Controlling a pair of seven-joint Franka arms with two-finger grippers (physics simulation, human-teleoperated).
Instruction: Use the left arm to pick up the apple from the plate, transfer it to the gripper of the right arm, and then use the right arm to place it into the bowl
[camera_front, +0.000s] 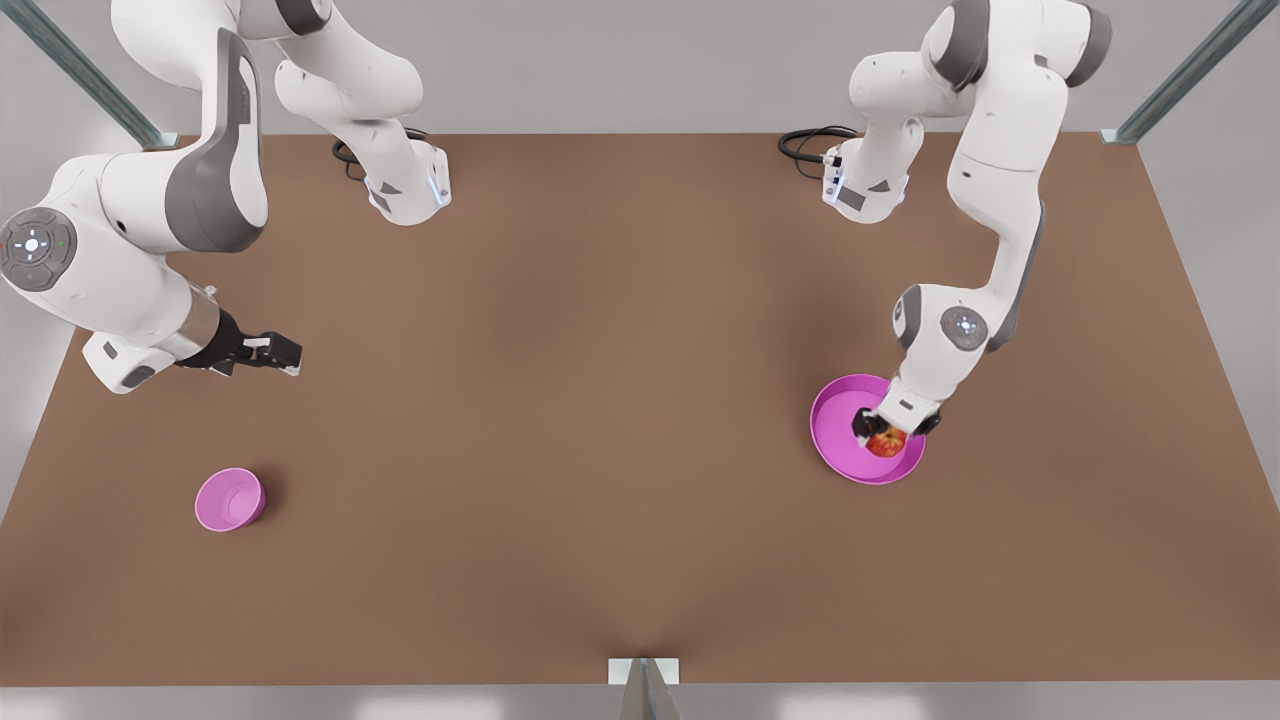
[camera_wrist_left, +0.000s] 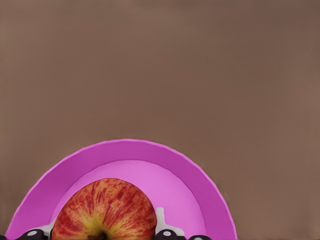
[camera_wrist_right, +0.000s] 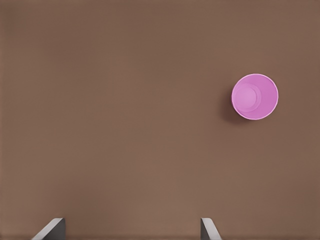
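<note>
Front view puts the plate (camera_front: 838, 455) on the brown table (camera_front: 600, 400), toward that view's right, and everything else can be placed from it. The apple (camera_front: 886, 442) lies inside the plate, near the rim on the side away from the bowl. The left gripper (camera_front: 884, 432) is down over the plate, its arm reaching in from the table's far edge, and its fingers straddle the apple. From the left wrist view, the apple (camera_wrist_left: 105, 210) sits between the two fingers (camera_wrist_left: 161, 222), one on each side, on the plate's (camera_wrist_left: 190, 170) flat floor; whether the pads are already pressing on the skin I cannot tell, but they are spread to roughly the fruit's width and close against it.

Well apart from the plate, across the table toward the front view's left, stands the bowl (camera_front: 230, 499), upright. The right gripper (camera_front: 285, 355) waits in the air above the table beyond the bowl, far from the plate, holding nothing. The right wrist view looks down on the bowl (camera_wrist_right: 254, 96) with the two fingertips (camera_wrist_right: 50, 229) spread wide apart
</note>
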